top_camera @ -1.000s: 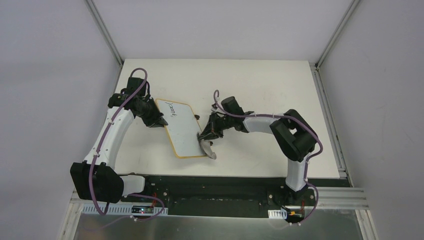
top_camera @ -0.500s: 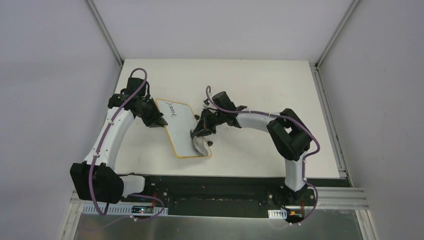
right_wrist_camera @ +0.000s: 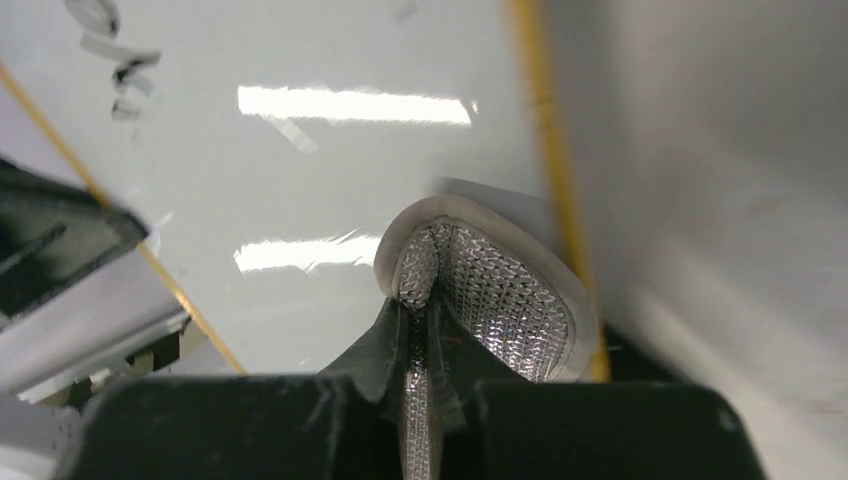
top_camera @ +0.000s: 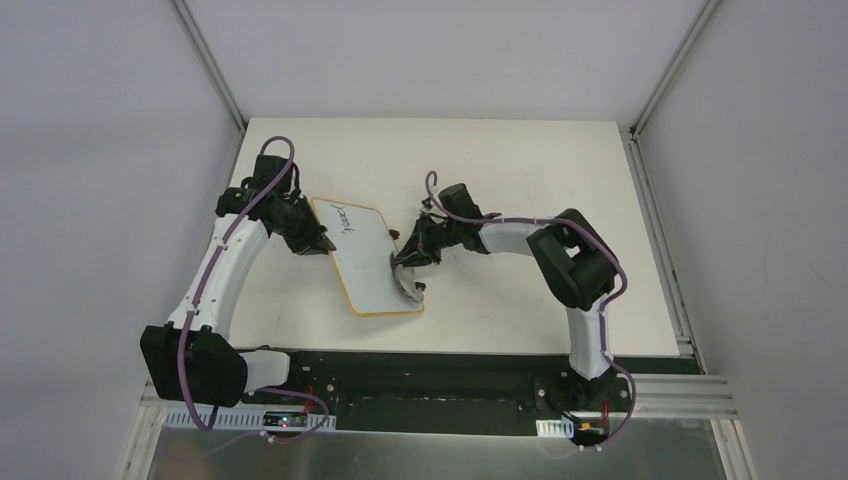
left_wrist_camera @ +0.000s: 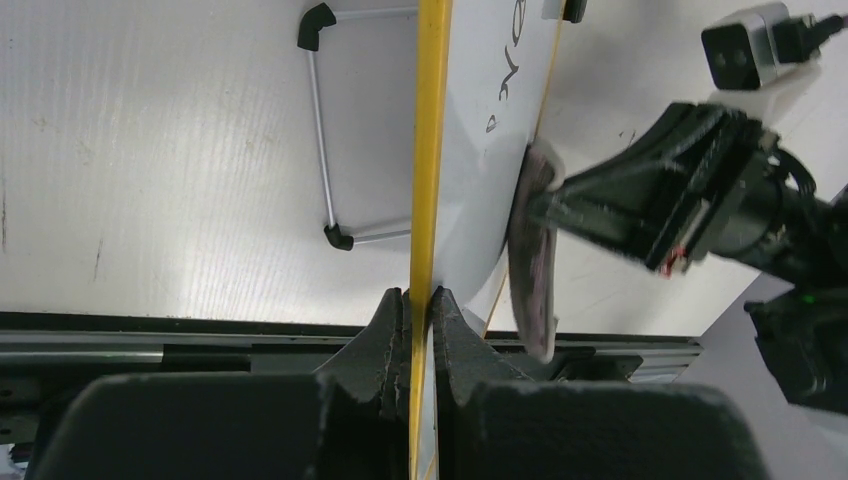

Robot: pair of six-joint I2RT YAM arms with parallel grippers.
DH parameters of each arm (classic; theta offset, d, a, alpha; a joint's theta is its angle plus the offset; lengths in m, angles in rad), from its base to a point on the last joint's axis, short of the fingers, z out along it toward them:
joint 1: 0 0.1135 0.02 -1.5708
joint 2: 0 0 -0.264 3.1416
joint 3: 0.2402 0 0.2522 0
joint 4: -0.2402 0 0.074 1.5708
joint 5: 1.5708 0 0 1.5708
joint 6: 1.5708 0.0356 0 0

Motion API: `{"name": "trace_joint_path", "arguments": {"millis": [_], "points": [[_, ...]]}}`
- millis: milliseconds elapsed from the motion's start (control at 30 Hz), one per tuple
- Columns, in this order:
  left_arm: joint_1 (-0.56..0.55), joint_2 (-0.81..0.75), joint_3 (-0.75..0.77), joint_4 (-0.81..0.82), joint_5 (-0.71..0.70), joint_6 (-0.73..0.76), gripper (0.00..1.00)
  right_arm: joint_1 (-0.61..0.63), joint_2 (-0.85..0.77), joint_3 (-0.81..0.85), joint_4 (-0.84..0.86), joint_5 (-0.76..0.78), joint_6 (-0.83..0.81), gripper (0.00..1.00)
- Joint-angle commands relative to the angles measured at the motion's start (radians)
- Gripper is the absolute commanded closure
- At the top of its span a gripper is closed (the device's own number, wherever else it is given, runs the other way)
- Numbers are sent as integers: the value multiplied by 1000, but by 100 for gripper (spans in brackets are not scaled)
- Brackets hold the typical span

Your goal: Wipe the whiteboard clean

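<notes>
Left claw (top_camera: 318,243) is clamped shut on the left rim of the board (top_camera: 372,268), which sits left of centre on the surface (top_camera: 540,170). Black writing (top_camera: 345,215) occupies the board's far corner, just beside that claw; the rest of the face reads blank. The grey pad (top_camera: 409,285), pinched in the closed right claw (top_camera: 403,262), touches the board near its right rim, well apart from the writing. Judged good practice: the left grip braces the board against sliding. The pad should travel diagonally toward the far corner, its broad face pressed flat rather than on edge. Strokes should overlap and stop short of the left claw's fingers.
</notes>
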Motion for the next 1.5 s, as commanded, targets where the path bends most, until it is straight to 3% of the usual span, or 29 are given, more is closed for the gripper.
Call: {"name": "trace_joint_path", "arguments": {"millis": [0,467,600,767,900,1033,1233,1367,1467], "points": [[-31,57,-60,-6,56,-27,100,-59,114,25,-80,50,-67,100],[-30,107,-10,-53,57,43,100,53,325,681,-212,83,-3,100],[-29,115,0,-67,55,53,100,1,364,629,-160,92,31,100],[-30,111,-2,-69,57,56,100,-69,334,371,-39,90,51,100],[-29,110,-13,-61,65,52,100,-95,327,303,-41,107,19,100],[-29,110,-13,-61,67,53,100,-87,339,369,-89,97,4,100],[-29,112,-8,-67,65,58,100,1,316,610,-213,89,-4,100],[-29,119,-8,-64,64,56,100,61,324,733,-167,65,52,100],[-29,126,-10,-63,62,58,100,59,343,718,-130,68,78,100]]}}
